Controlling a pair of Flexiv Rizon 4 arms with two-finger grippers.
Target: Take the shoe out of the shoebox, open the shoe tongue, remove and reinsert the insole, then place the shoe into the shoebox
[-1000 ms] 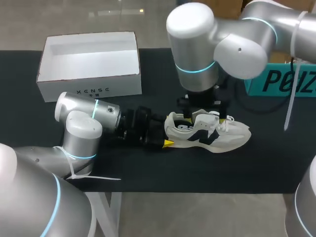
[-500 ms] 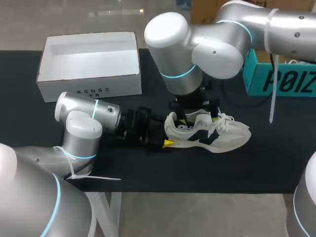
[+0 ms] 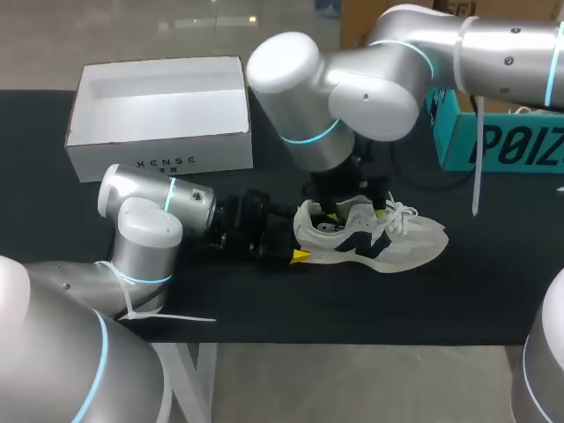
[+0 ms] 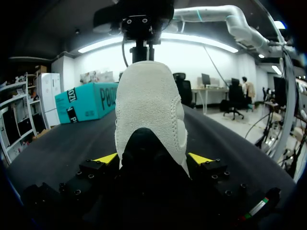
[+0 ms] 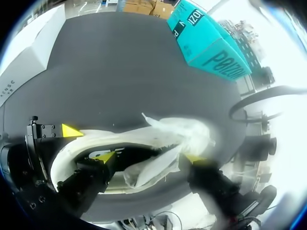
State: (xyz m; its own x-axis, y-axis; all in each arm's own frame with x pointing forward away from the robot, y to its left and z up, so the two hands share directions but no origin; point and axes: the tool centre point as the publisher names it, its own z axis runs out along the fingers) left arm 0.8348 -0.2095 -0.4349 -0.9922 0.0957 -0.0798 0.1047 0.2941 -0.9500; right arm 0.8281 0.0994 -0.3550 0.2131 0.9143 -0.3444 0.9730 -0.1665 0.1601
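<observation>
Now the right arm has swung in over the shoe (image 3: 397,240), its bulk shifted toward the heel end compared with a second ago. The shoe itself has not budged; it stands on its sole out on the black table (image 3: 441,300), out of the box, toe pointing away from the left arm.

Right gripper (image 5: 152,158): down at the shoe's mouth, standing wide. One yellow tip is inside the opening, the other out by the laces (image 3: 401,213). The tongue (image 5: 158,167) hangs loose between them, not visibly pinched.

Left gripper (image 4: 153,160): clamped on the shoe's heel, a yellow tip on either side, unmoved across the second.

Reading: the heel is braced and the right side is re-angling at the opening. Likely the tongue step or the reach for the insole. No insole is visible outside the shoe, so that part looks not yet done.

Around the shoe:
- White shoebox (image 3: 106,159), open and standing well beyond the heel end, past the left arm's wrist.
- Teal box (image 3: 493,141), beyond the toe end on the far side and apart from the shoe.

In the way:
- The laces lie bunched on the toe side of the mouth of the shoe.
- The limp tongue could fold back over the opening.
- The right arm's wrist hides part of the opening from above.
</observation>
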